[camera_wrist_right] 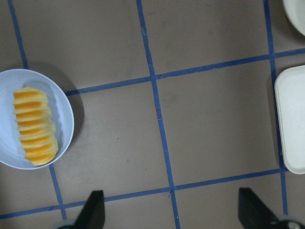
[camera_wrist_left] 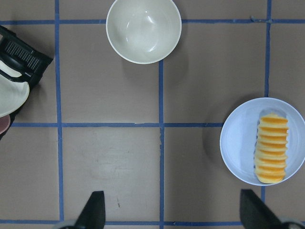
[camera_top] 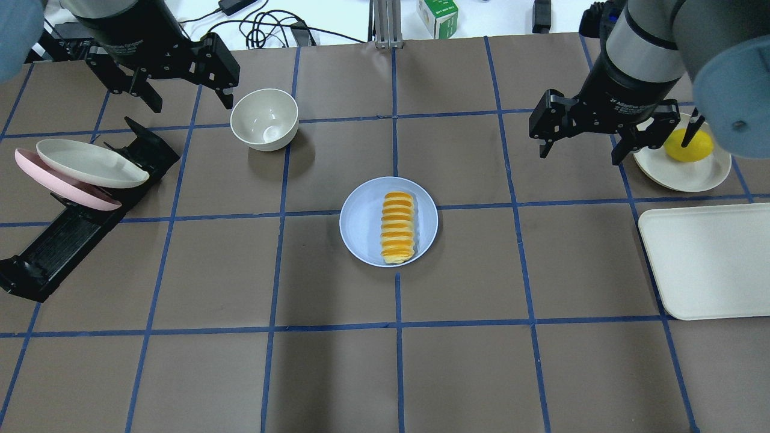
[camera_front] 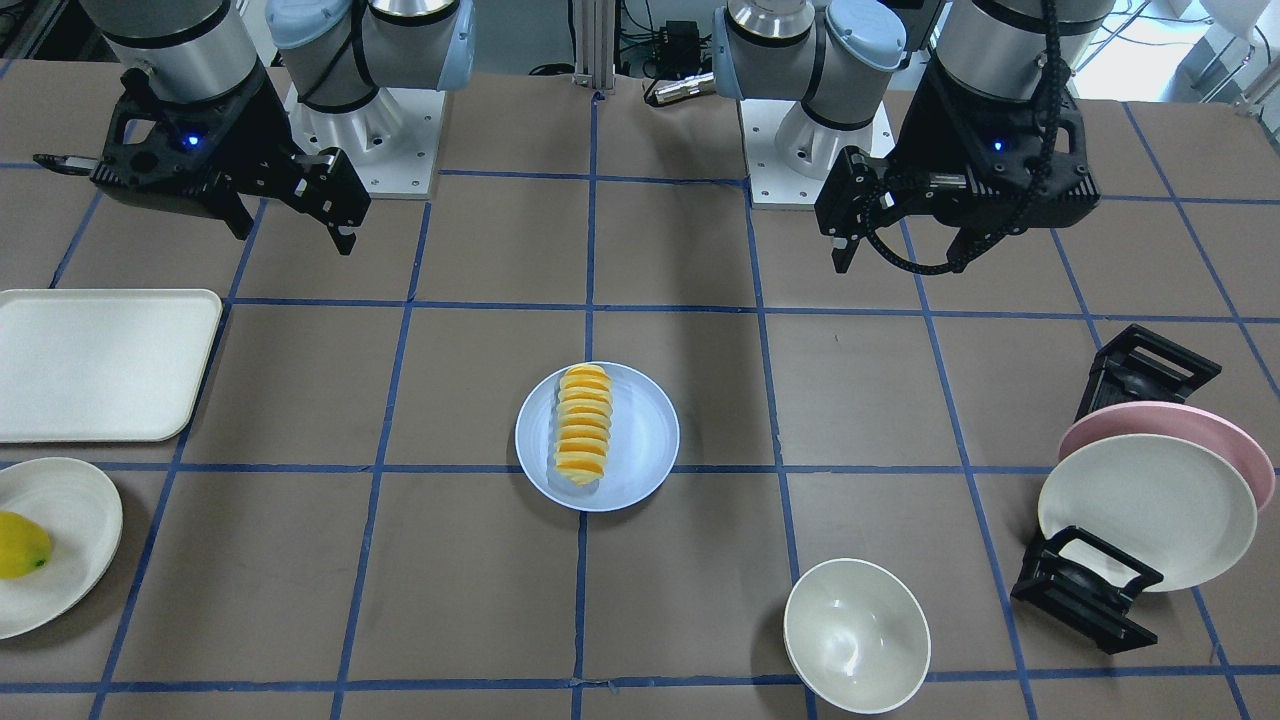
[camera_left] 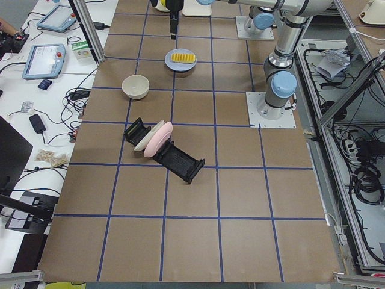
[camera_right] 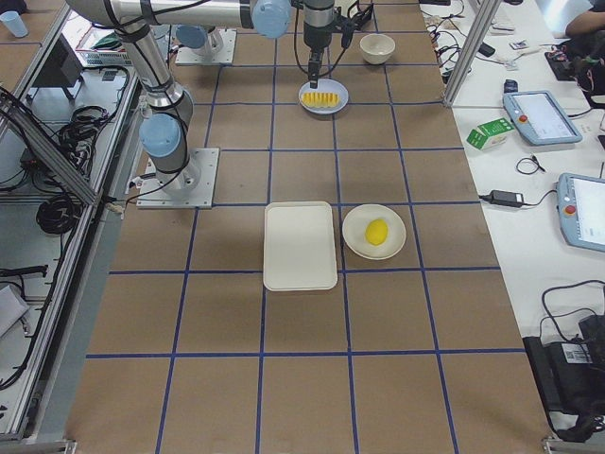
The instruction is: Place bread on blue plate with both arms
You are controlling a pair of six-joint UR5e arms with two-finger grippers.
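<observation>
The bread (camera_front: pixel 583 425), a ridged orange-golden loaf, lies on the pale blue plate (camera_front: pixel 640 440) at the table's middle. Both show in the overhead view (bread (camera_top: pixel 397 227), plate (camera_top: pixel 361 219)), in the left wrist view (bread (camera_wrist_left: pixel 271 148), plate (camera_wrist_left: pixel 238 143)) and in the right wrist view (bread (camera_wrist_right: pixel 34 125), plate (camera_wrist_right: pixel 62 114)). My left gripper (camera_top: pixel 191 99) is open and empty, raised near the white bowl, well apart from the plate. My right gripper (camera_top: pixel 580 153) is open and empty, raised beside the lemon plate. Neither touches the bread.
A white bowl (camera_top: pixel 264 118) stands on my left side. A black rack (camera_top: pixel 54 252) holds a pink plate and a cream plate (camera_top: pixel 90 163). On my right lie a cream tray (camera_top: pixel 710 258) and a cream plate (camera_top: pixel 680 171) with a yellow lemon (camera_top: pixel 687 145).
</observation>
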